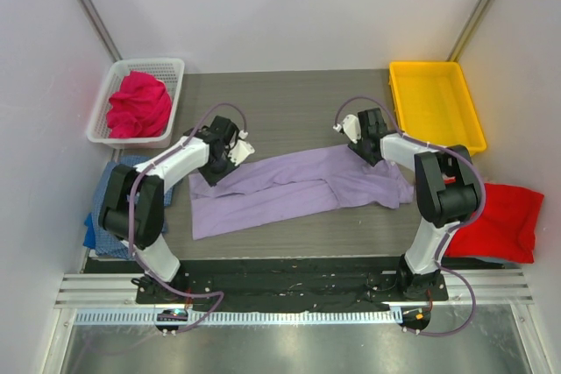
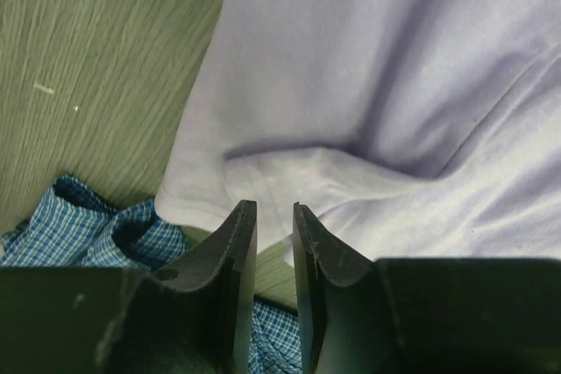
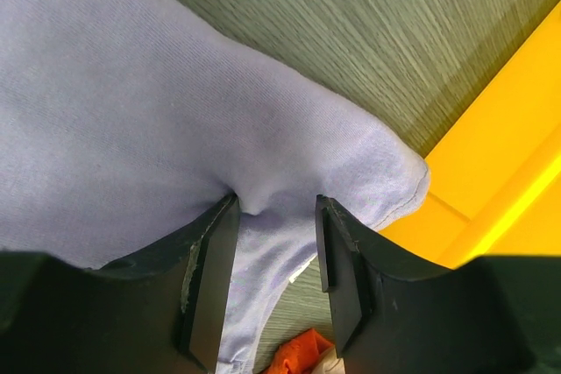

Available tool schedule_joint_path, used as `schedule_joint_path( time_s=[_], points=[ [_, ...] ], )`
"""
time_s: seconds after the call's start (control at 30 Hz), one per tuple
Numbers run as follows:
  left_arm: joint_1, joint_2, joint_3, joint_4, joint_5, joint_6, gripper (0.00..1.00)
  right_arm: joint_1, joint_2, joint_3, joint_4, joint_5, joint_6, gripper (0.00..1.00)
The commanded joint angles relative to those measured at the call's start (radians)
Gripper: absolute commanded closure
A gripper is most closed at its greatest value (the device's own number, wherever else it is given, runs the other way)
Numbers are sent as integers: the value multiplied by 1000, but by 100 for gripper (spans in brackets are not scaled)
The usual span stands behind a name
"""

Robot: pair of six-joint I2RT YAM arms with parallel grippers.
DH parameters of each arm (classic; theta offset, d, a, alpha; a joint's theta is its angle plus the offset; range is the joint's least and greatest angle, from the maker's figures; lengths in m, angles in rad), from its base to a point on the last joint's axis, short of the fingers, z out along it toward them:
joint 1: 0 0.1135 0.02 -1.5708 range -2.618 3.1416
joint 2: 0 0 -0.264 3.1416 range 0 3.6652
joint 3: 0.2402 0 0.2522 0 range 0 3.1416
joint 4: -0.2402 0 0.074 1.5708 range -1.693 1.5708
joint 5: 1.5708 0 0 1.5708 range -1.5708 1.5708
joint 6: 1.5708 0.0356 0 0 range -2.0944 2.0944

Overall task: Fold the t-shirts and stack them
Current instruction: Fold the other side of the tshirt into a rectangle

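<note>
Now the right gripper (image 3: pixel 276 208) is part open over the purple t-shirt (image 1: pixel 289 183) to fold it — the left gripper (image 2: pixel 272 209), barely open and empty, is needing a grip.

From above, the left arm (image 1: pixel 140 203) covers most of the blue checked t-shirt (image 1: pixel 95 238) at eight o'clock, the right arm (image 1: pixel 443 190) hides part of the red t-shirt (image 1: pixel 504 216) at four o'clock, and both wrist views crop the lavender t-shirt (image 2: pixel 394 67).
</note>
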Motion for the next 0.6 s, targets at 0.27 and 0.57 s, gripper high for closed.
schedule_joint_path(
  time_s=[0.27, 0.57],
  points=[
    [99, 73, 92, -9, 123, 71, 66, -17, 21, -70, -95, -22, 1, 50],
    [149, 145, 149, -89, 231, 117, 64, -16, 4, -79, -95, -22, -4, 51]
  ],
)
